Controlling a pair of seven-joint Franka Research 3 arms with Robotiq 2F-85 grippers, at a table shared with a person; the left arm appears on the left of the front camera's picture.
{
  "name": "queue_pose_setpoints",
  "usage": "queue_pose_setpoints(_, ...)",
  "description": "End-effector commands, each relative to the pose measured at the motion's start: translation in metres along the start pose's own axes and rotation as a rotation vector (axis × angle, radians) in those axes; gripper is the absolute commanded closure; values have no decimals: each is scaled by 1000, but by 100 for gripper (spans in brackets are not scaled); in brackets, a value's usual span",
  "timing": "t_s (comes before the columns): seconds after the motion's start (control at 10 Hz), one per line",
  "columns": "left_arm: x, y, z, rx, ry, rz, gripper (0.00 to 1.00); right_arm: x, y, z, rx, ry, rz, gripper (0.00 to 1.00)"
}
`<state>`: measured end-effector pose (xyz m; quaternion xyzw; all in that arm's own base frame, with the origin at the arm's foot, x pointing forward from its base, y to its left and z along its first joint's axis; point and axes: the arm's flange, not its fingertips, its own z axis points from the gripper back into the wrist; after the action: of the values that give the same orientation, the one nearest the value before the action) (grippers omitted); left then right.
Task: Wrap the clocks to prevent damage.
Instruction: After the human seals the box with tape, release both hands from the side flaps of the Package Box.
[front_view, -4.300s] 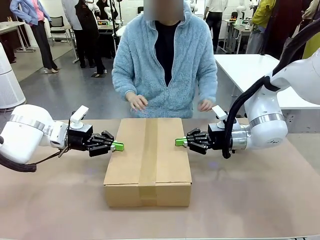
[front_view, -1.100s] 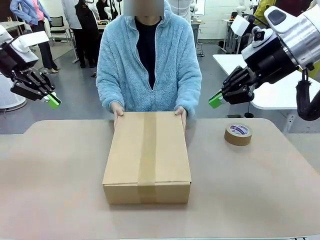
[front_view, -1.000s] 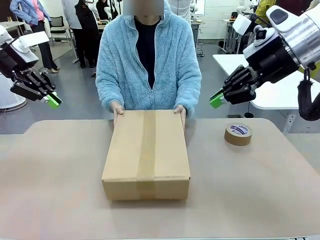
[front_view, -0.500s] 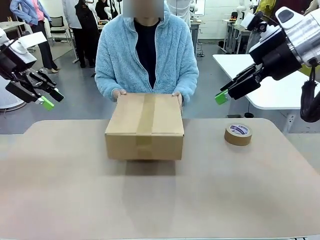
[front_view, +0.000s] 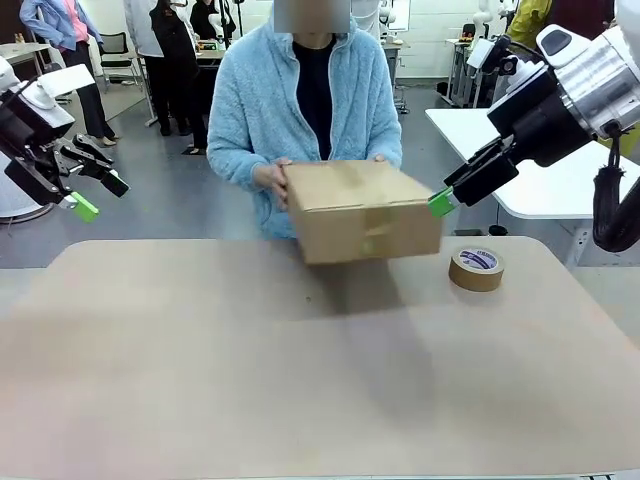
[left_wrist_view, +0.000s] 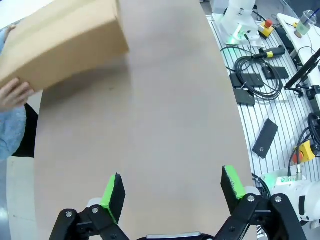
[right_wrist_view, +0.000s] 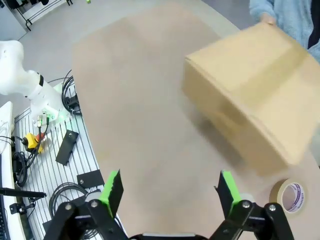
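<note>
From the front, you see a person in a light blue fleece at the far side of the desk (front_view: 200, 380), lifting a taped cardboard box (front_view: 362, 211) clear of its surface with both hands. A brown tape roll (front_view: 476, 268) lies flat on the desk to the box's right. Your left pincer (front_view: 95, 190) hangs high at the picture's left edge, jaws spread wide, gripping nothing. Your right pincer (front_view: 448, 194) hangs raised just beside the box's right end, also open and empty.

In your left wrist view, the green-padded fingers (left_wrist_view: 113, 190) stand far apart over bare desk, the box (left_wrist_view: 60, 42) tilted at top left with a hand (left_wrist_view: 15, 95) under it.

In your right wrist view, the fingers (right_wrist_view: 111, 188) are likewise spread wide with nothing between them; the box (right_wrist_view: 255, 85) sits blurred above, the tape roll (right_wrist_view: 289, 196) at lower right. You cannot see any wrapped clocks; whether they are inside the box cannot be told.
</note>
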<state>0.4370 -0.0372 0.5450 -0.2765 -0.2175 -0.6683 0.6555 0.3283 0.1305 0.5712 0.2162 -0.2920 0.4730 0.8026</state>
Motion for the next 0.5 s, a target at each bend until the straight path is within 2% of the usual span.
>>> queue_pose_setpoints(0.0, 5, -4, -1, 29, -6, 22, 0, 4, 1, 3, 13, 21, 1, 0)
queue_pose_setpoints(0.1, 7, -6, -2, 18, 33, -2, 0, 8, 3, 3, 28, 61, -18, 0)
queue_pose_setpoints(0.2, 1, -1, 1, 2, 0, -1, 0, 1, 1, 0, 2, 4, 8, 0)
queue_pose_setpoints(0.4, 1, -1, 1, 2, 0, -1, 0, 1, 1, 0, 2, 4, 8, 0)
